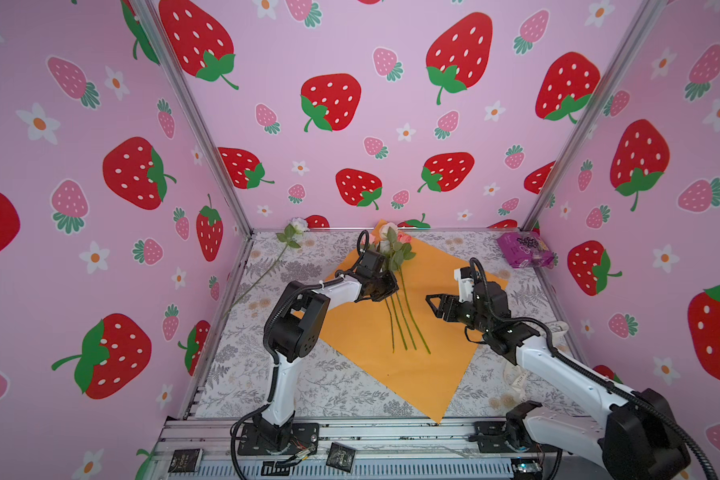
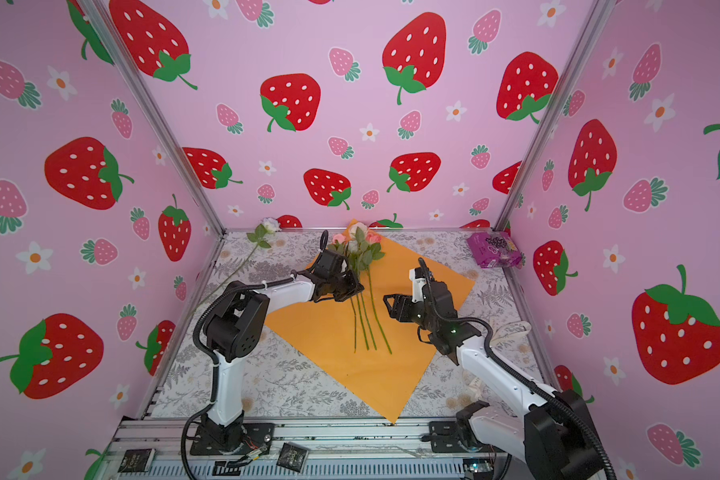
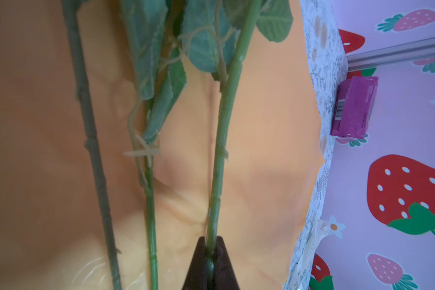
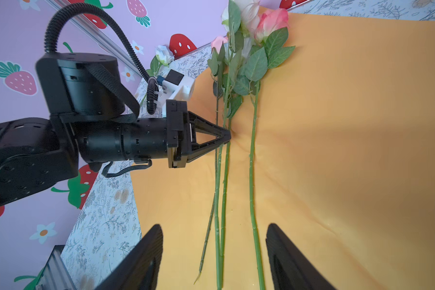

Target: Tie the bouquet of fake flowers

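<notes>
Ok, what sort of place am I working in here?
Probably a staged robot test booth, not a real florist's: pink strawberry-print wall panels, bare aluminium frame posts in the corners, and a grey floral-print tabletop.

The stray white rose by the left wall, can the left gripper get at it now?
Probably not yet: the left gripper is shut on a bouquet stem; once it lets go, nothing visibly blocks the stray white rose.
</notes>
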Robot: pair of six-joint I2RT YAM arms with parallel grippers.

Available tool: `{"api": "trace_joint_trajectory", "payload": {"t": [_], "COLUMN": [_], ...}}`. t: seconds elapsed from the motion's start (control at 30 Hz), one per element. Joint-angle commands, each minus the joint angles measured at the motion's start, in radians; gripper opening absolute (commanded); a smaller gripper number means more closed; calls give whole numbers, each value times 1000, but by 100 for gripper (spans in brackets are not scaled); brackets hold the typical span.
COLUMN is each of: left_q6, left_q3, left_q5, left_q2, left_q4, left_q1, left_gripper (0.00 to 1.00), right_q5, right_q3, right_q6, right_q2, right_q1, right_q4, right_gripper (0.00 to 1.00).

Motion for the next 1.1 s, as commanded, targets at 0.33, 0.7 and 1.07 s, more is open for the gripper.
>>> {"api": "trace_joint_trajectory", "payload": {"t": [0.33,0.7,1.07], "left_q6": [6,193,658], "left_q3": [95,-6,-39], "left_q5": [3,-76,-145], "left_q2": [62,-194,-417], "left_q4": [-26,-157,-529], "left_q1": [-40,-41,352], "left_gripper": [19,49,53], "right_q5": [-23,-64,-170], "right_q3": [-9,21,178], "right_q6": [1,-5,-25], "right_q2": [22,52,259], "right_q1": [-5,-5,114], "right_q4": [-6,26,130], "right_gripper": [68,69,68]}}
